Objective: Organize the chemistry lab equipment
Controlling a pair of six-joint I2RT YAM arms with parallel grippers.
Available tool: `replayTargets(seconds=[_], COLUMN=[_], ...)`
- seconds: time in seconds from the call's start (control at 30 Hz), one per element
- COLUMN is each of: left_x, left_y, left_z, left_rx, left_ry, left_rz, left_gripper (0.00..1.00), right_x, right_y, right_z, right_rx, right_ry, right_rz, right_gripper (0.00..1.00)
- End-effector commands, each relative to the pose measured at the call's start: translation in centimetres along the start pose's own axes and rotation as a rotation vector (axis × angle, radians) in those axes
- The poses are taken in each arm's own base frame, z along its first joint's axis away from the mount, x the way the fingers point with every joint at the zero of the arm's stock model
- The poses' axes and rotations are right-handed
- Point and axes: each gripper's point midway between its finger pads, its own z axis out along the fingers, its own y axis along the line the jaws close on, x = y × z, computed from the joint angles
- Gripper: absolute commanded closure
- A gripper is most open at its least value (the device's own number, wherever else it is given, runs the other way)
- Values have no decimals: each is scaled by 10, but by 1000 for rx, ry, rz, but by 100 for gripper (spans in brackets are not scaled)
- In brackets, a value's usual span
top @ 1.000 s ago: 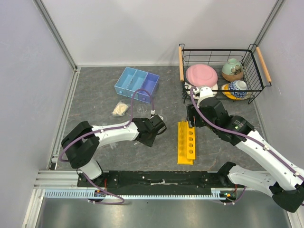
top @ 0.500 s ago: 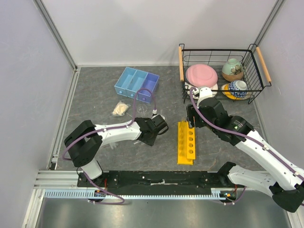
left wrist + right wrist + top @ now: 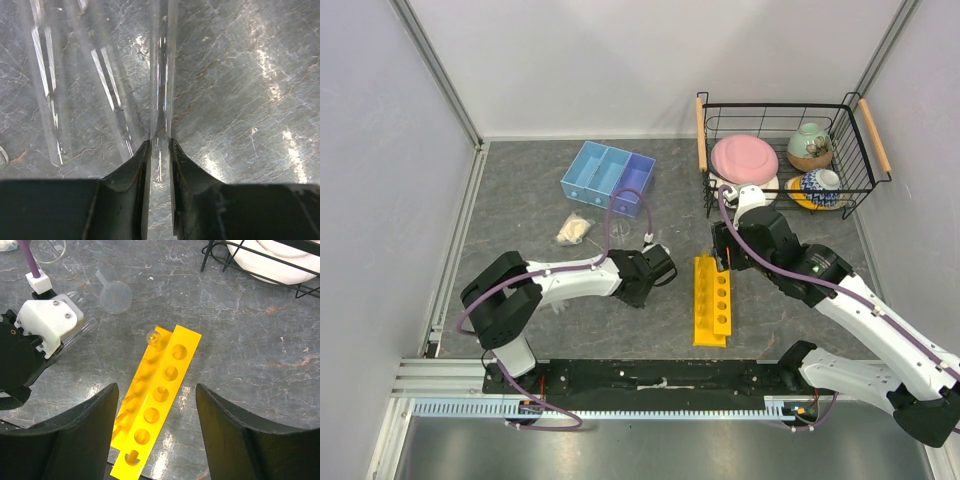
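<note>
The left arm (image 3: 565,280) lies low from the lower left toward frame centre. Its left gripper (image 3: 658,266) is at the table (image 3: 520,200), pinching one tube (image 3: 161,75) between nearly closed fingers (image 3: 142,160). Two more tubes (image 3: 47,75) lie flat just left of it.

The right arm (image 3: 850,295) reaches from the lower right. The right gripper (image 3: 156,390) hangs spread wide and holding nothing above the upper end of the rack (image 3: 711,300).

Bare table separates the grippers, and the funnel (image 3: 116,296) lies near the rack's top. The basket (image 3: 780,160) stands close behind the right wrist. The tray (image 3: 608,177) and the lump (image 3: 574,230) sit at upper left.
</note>
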Motion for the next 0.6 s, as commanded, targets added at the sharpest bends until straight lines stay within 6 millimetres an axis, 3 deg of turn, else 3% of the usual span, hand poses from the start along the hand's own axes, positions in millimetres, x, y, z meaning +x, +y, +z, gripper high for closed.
replayTargets(seconds=[0.0, 0.47, 0.57], left_x=[-1, 37, 41], left_y=[-9, -45, -53], left_z=[2, 8, 5], left_rx=[11, 101, 113], left_ry=[-21, 48, 44], left_rz=[22, 139, 155], left_gripper=[78, 84, 97], right_x=[-7, -7, -7], right_y=[4, 4, 3], right_z=[-5, -25, -32], right_rx=[-23, -53, -57], right_ry=[-33, -40, -40], right_rz=[18, 71, 83], right_gripper=[30, 30, 31])
